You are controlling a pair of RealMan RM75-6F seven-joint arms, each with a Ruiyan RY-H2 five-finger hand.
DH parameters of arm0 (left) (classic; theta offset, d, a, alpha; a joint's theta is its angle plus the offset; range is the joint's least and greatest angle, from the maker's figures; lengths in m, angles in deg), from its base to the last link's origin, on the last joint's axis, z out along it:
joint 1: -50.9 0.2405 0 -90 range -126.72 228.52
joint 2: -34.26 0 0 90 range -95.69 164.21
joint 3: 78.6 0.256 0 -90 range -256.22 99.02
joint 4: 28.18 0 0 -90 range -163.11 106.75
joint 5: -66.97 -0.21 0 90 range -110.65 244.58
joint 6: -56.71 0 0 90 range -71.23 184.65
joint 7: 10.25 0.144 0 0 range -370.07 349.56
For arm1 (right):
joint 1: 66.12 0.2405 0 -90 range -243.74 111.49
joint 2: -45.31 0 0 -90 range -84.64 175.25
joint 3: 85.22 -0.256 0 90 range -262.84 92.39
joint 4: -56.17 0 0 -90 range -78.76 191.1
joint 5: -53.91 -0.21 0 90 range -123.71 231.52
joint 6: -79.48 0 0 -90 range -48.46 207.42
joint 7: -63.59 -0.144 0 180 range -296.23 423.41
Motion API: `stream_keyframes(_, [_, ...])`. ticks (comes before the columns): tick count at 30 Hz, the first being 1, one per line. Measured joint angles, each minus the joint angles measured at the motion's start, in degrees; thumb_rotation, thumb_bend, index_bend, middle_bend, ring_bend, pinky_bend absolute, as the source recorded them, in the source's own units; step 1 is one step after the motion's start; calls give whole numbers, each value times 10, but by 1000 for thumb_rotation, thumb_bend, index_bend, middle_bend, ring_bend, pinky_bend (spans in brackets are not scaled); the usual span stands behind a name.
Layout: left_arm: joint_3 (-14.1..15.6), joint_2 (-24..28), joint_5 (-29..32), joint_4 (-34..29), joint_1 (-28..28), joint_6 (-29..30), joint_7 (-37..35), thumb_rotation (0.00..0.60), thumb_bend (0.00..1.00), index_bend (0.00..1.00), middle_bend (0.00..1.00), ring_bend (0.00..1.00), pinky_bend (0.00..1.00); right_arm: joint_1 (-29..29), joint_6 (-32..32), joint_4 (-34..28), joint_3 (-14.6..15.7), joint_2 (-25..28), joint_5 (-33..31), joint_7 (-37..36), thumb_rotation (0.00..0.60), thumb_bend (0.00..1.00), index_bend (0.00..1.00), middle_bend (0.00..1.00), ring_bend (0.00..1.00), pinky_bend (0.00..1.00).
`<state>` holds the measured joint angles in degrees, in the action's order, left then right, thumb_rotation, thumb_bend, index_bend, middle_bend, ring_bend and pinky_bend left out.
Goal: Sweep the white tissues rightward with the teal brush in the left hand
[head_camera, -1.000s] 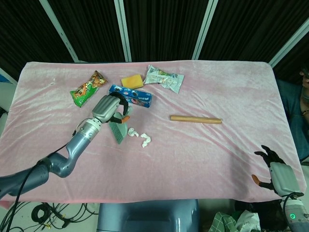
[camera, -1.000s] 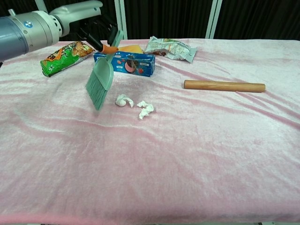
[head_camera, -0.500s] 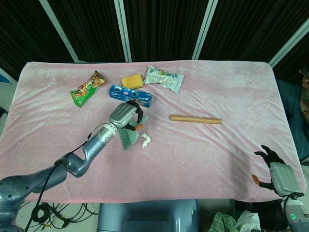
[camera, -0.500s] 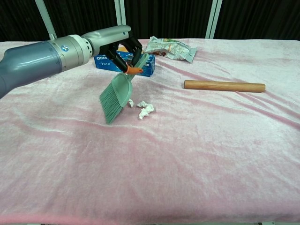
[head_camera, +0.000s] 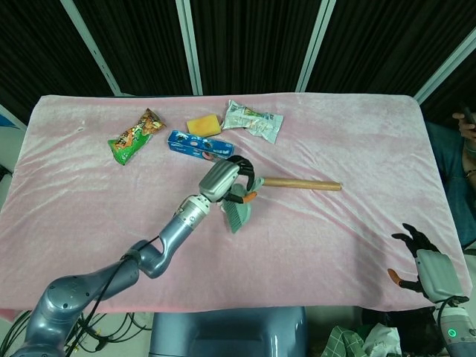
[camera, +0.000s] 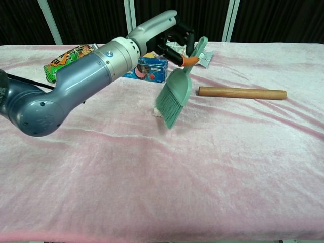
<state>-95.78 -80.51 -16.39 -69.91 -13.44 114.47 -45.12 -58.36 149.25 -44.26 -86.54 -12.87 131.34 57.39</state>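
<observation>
Left hand (head_camera: 227,178) clenched, arm outstretched — right hand (head_camera: 425,264) idle, fingers spread.

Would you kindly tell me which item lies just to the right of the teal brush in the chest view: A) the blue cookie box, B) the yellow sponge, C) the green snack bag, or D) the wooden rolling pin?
D: the wooden rolling pin lies flat on the pink cloth just right of the teal brush held in the left hand.

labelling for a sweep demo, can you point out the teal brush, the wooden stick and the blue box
teal brush (camera: 174,98), chest view, on the bristle head
wooden stick (camera: 242,92), chest view, mid-length
blue box (head_camera: 190,144), head view, its left half
</observation>
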Motion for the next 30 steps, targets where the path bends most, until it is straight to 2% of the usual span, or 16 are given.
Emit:
stream_keyframes(7, [-27, -49, -5, 47, -13, 98, -49, 600, 457, 684, 748, 314, 279, 0, -2, -1, 1, 1, 0, 0, 600, 209, 256, 65, 101, 231])
stream_keyframes(10, [-31, -49, -10, 50, -12, 130, -74, 600, 457, 685, 748, 314, 278, 1, -2, -1, 1, 1, 0, 0, 600, 209, 256, 65, 101, 232])
stream_keyframes(13, [-30, -30, -12, 32, -7, 134, -79, 600, 457, 686, 748, 314, 275, 1, -2, -1, 1, 1, 0, 2, 600, 210, 256, 65, 101, 231])
stream_keyframes(20, [-7, 69, -20, -63, 20, 114, -42, 600, 457, 690, 753, 314, 273, 1, -2, -2, 0, 0, -4, 5, 600, 209, 256, 65, 101, 231])
stream_keyframes(30, [58, 273, -21, -240, 84, 43, 73, 600, 457, 693, 755, 314, 276, 0, -1, -4, 0, 0, -7, 9, 600, 210, 258, 65, 101, 231])
